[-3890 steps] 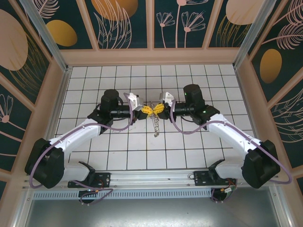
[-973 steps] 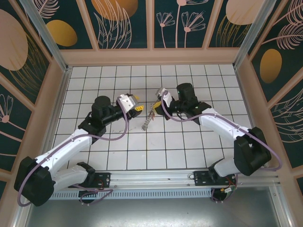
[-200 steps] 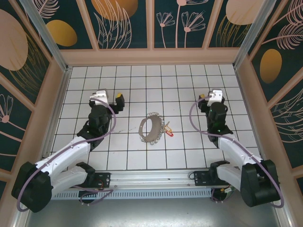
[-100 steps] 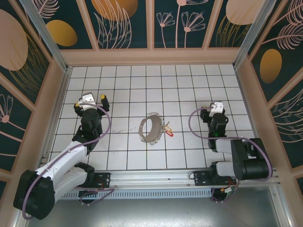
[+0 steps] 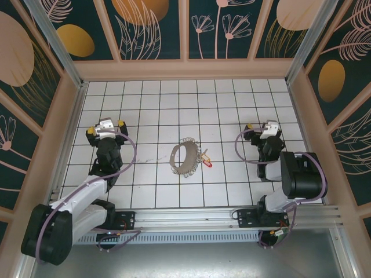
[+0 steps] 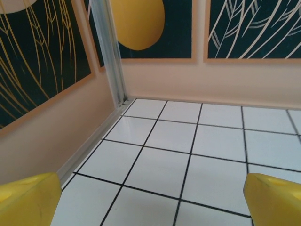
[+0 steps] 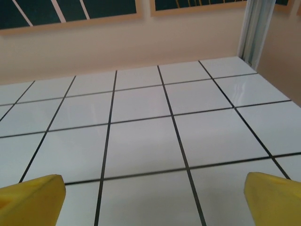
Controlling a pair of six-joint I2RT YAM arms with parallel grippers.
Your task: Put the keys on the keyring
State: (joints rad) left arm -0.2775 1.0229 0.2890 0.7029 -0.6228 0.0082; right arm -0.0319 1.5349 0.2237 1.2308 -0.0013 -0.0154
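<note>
White tiles ruled with black lines cover the table (image 5: 232, 104), which is boxed in by walls painted with leaves and discs. Near its middle the keyring (image 5: 184, 159) is seen resting on the tiles, a grey-brown hoop whose edge is fringed with small metal rings. The 2 keys (image 5: 204, 159) are found just beside its right edge, touching the fringe. The red tag (image 5: 207, 164) is set nearer the arms' bases, and the yellowish-tan tag (image 5: 202, 154) lies just behind it. Whether each key is threaded through a ring of the fringe or merely laid against it cannot be told at this size.

Neither keyring nor keys are touched by anything. The left gripper (image 5: 105, 127) is held well apart to the left, near the wall, and the right gripper (image 5: 264, 125) well apart to the right. In the left wrist view the yellow fingertips (image 6: 28, 200) are seen at opposite corners with bare tile between them. The same is shown in the right wrist view: fingertips (image 7: 30, 200) spread wide and nothing carried.

From this layout the task is judged done or all but done, since ring and keys are set down together as 1 bundle and both grippers are empty. If a key is in fact loose, threading it is what is left.
</note>
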